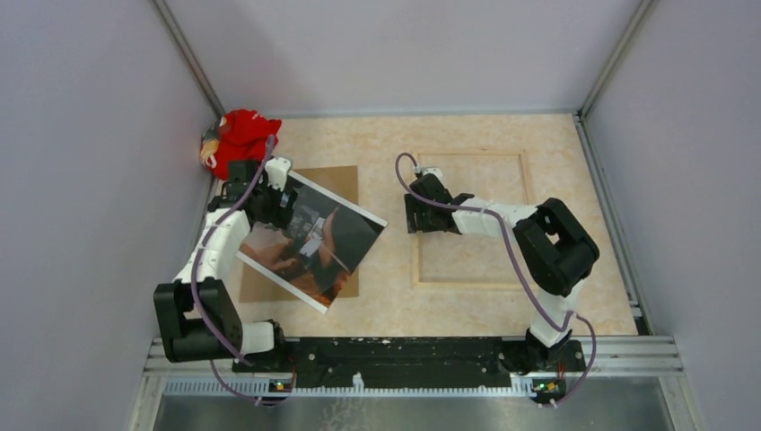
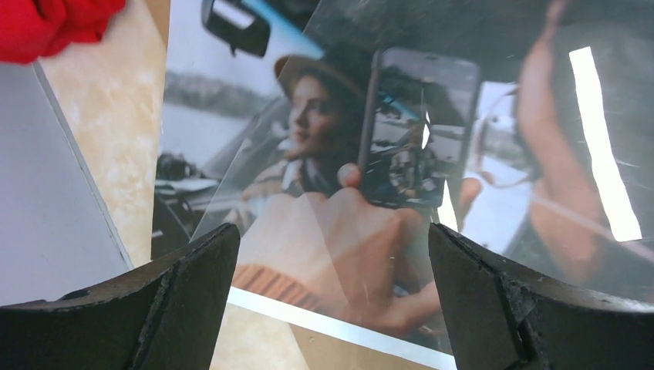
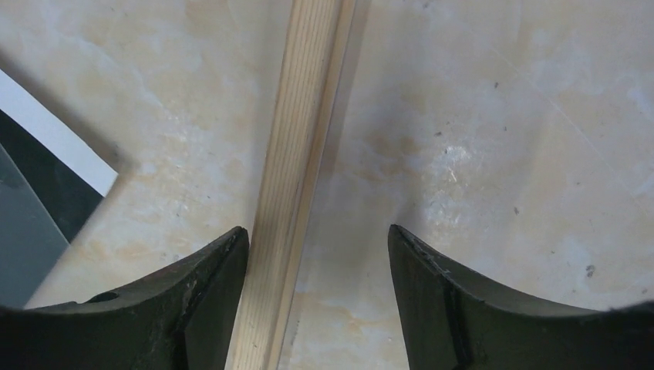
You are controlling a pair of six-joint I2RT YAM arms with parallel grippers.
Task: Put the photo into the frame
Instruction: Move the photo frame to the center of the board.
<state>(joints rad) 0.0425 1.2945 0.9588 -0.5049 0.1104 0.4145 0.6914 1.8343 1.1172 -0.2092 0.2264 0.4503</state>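
Bench (image 1: 395, 269): frame (image 1: 471, 284) flat on R side, stiff, prob. light, so grip a rail. Photo (image 1: 314, 242) on L, askew on brown board (image 1: 343, 178): thin, floppy, glossy-slick, so pinch a corner past the board. L end effector (image 2: 332, 293) wide open over photo. R end effector (image 3: 318, 285) open astride frame rail, holding nothing.

White arm links (image 1: 208, 256), black joints (image 1: 556, 247), purple cables (image 1: 518, 262), matte black left pincer (image 2: 332, 231).

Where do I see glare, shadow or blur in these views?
Left wrist: a bright glare stripe on the glossy photo at right, a pale sheen across its middle. Right wrist: the frame rail is sharp, with a soft shadow along its right side. Top external: even light, no strong glare.
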